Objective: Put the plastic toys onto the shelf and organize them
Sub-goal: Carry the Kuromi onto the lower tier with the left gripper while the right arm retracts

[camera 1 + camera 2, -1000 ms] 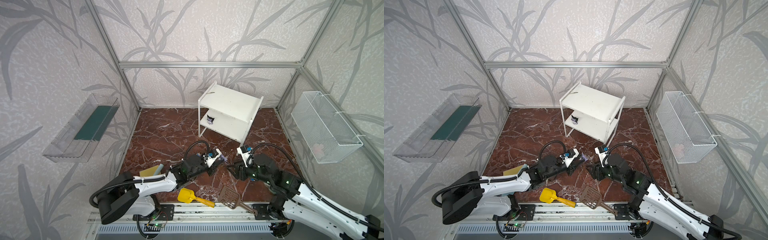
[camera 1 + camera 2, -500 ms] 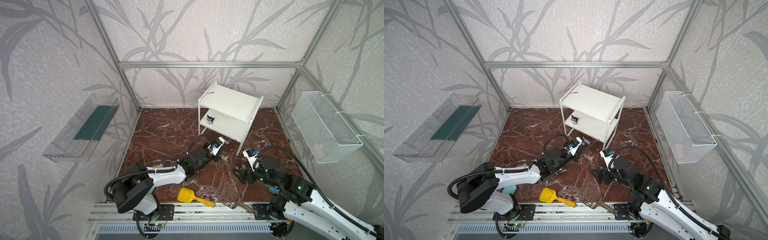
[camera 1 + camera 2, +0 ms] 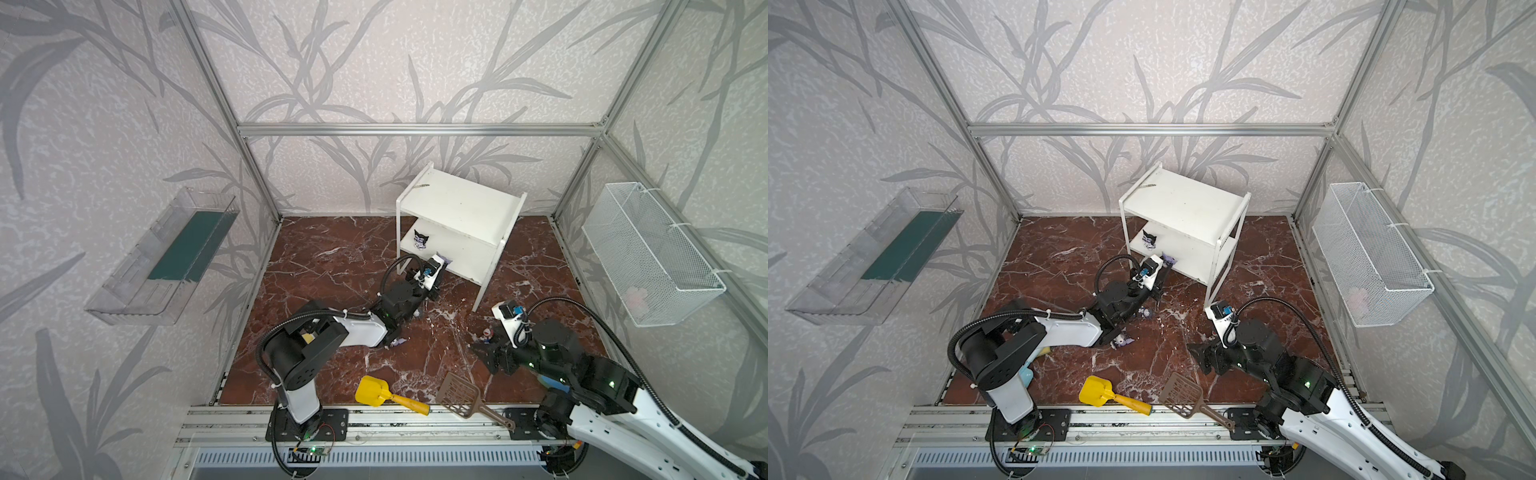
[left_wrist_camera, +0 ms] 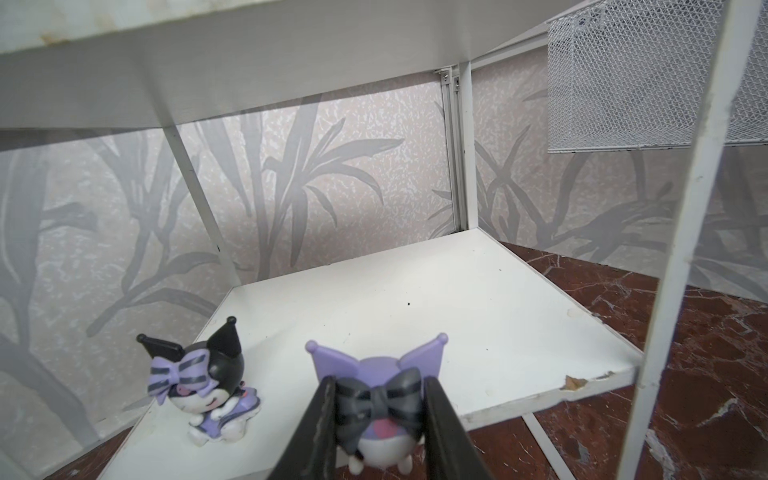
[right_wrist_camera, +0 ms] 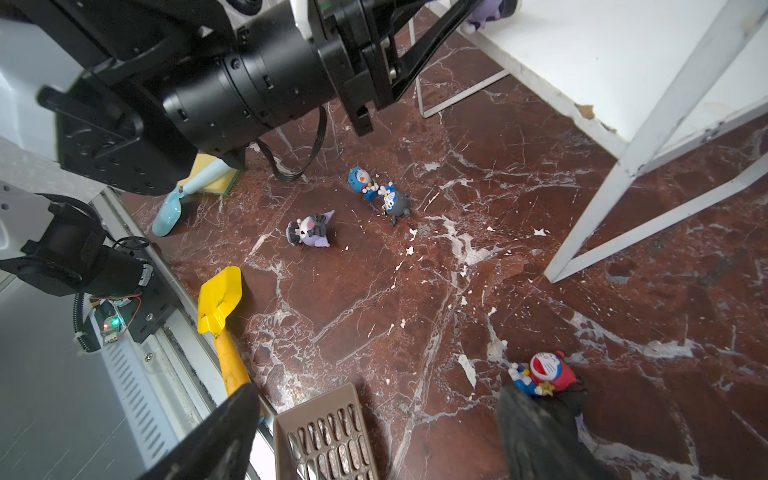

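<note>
Pinching purple figurine [image 4: 374,363] in my left gripper [image 4: 380,384] at shelf [image 4: 415,299] edge, frame bottom; right gripper [image 5: 378,395] gapes empty beside red-headed figurine [image 5: 544,372].

The fingers [image 4: 322,419] of the left pincer [image 4: 380,382] cover both sides of the purple figurine [image 4: 379,409], so its cheeks and arms cannot be seen. One blurred finger [image 5: 536,436] of the right pincer [image 5: 378,399], cut off by the frame edge, hides part of the red-headed figurine [image 5: 546,368]. At three o'clock in both top views, the pink thing [image 3: 635,296] [image 3: 1358,297] in the wire basket [image 3: 665,232] [image 3: 1370,232] is too blurred to name.
</note>
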Robot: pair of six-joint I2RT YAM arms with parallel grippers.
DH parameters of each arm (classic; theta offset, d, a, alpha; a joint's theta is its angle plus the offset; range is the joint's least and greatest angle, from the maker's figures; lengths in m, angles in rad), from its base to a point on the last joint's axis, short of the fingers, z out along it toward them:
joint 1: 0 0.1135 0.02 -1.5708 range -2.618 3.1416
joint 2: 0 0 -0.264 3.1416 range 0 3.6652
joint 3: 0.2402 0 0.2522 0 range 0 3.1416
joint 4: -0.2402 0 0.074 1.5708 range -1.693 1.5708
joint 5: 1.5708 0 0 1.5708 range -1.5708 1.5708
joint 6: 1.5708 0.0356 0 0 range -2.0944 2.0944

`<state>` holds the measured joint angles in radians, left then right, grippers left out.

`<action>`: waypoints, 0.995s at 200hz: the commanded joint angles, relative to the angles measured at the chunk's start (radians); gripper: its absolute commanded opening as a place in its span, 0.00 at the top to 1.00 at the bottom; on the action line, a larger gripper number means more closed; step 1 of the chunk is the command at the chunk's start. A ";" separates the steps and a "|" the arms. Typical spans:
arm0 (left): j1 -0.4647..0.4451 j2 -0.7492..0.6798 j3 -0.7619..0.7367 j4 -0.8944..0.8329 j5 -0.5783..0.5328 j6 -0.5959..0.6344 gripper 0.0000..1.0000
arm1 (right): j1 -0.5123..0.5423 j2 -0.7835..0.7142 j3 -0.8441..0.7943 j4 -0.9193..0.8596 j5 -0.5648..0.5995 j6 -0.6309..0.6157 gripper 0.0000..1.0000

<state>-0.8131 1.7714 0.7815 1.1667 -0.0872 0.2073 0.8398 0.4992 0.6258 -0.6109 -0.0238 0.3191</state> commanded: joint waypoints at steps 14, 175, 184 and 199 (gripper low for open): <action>0.030 0.029 0.043 0.087 0.015 -0.012 0.71 | 0.005 -0.005 0.007 0.006 -0.011 -0.021 0.11; 0.081 0.139 0.116 0.086 0.051 -0.041 0.66 | 0.005 0.004 0.004 0.013 -0.018 -0.028 0.11; 0.082 0.143 0.119 0.085 0.052 -0.043 0.65 | 0.005 0.005 0.005 0.013 -0.018 -0.028 0.10; 0.083 0.149 0.120 0.090 0.049 -0.043 0.65 | 0.005 0.004 0.005 0.014 -0.016 -0.027 0.11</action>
<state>-0.7353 1.9007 0.8730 1.2140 -0.0490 0.1783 0.8398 0.5018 0.6258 -0.6106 -0.0345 0.3016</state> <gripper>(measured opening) 0.350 0.896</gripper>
